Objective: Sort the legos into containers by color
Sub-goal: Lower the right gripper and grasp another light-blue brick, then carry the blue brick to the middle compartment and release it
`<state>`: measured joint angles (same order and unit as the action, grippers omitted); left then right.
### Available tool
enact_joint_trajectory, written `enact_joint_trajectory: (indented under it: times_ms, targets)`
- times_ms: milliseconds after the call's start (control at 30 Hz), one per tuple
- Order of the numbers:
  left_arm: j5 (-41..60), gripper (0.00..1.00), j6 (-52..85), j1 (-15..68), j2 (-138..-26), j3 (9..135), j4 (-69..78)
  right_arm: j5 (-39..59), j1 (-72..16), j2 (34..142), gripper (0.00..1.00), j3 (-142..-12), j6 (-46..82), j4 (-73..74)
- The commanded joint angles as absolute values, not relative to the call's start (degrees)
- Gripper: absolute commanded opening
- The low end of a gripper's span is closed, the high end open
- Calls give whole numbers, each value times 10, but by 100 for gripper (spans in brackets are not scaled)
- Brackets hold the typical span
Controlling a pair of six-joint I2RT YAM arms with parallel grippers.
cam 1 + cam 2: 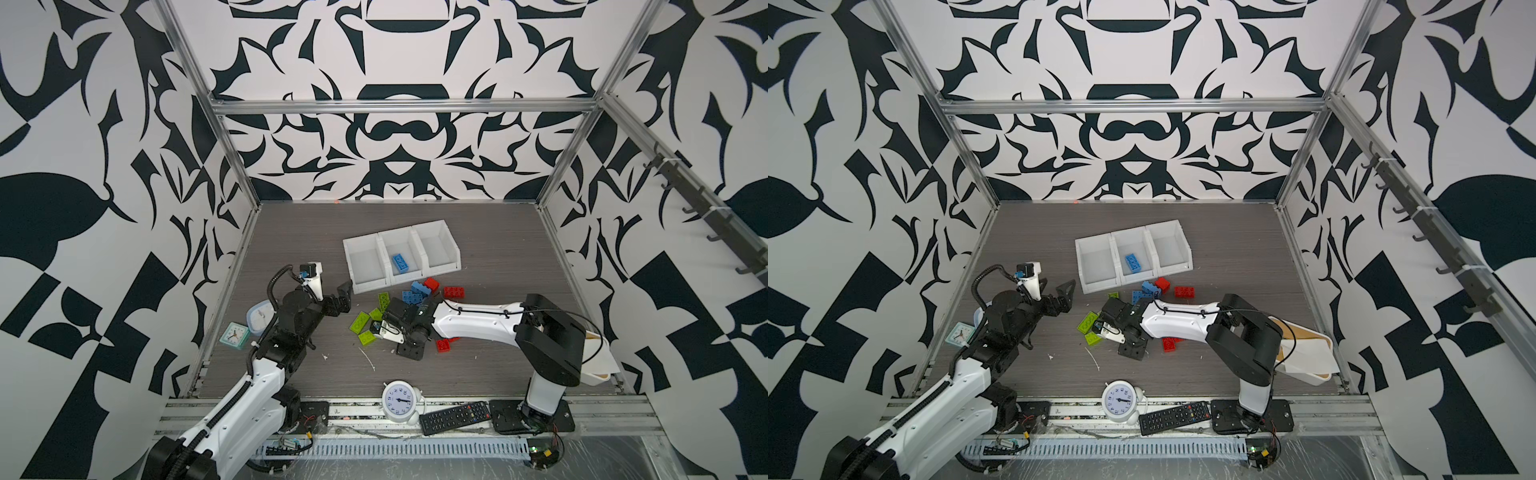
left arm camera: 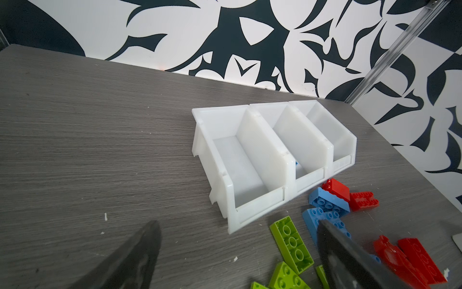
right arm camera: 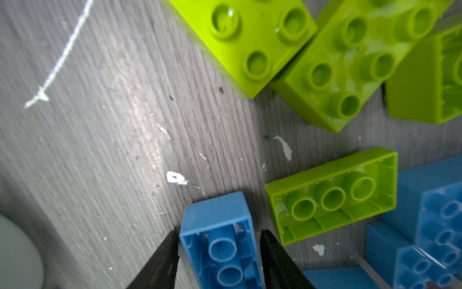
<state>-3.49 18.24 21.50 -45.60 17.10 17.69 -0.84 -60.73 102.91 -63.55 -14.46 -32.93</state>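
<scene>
The right gripper [image 3: 218,234] is closing on an upturned blue brick [image 3: 220,225], cut off in the wrist view and mostly hidden in both top views, at 6 o'clock from the bins [image 1: 380,243]; the left gripper [image 1: 345,296] gapes wide, empty, at 8 o'clock.

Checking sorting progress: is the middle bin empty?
Not empty: in both top views one blue brick lies flat, studs up, on the floor of the middle bin.

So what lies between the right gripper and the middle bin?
In a top view, a lime green brick lies between the right gripper and the middle bin; loose blue bricks sit beside it.
</scene>
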Motion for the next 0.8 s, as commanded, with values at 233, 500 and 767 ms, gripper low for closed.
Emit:
enact_joint_trajectory:
  times_ms: [233, 500, 767]
  targets:
    - [-38, 100, 186, 216, -457, 164, 174, 15, -605, 1010, 36, -627, -128, -322]
    - [-32, 100, 185, 216, -464, 169, 171, 17, -605, 966, 23, -603, -114, -314]
    - [-30, 99, 186, 216, -465, 169, 173, 28, -591, 890, 17, -577, -76, -298]
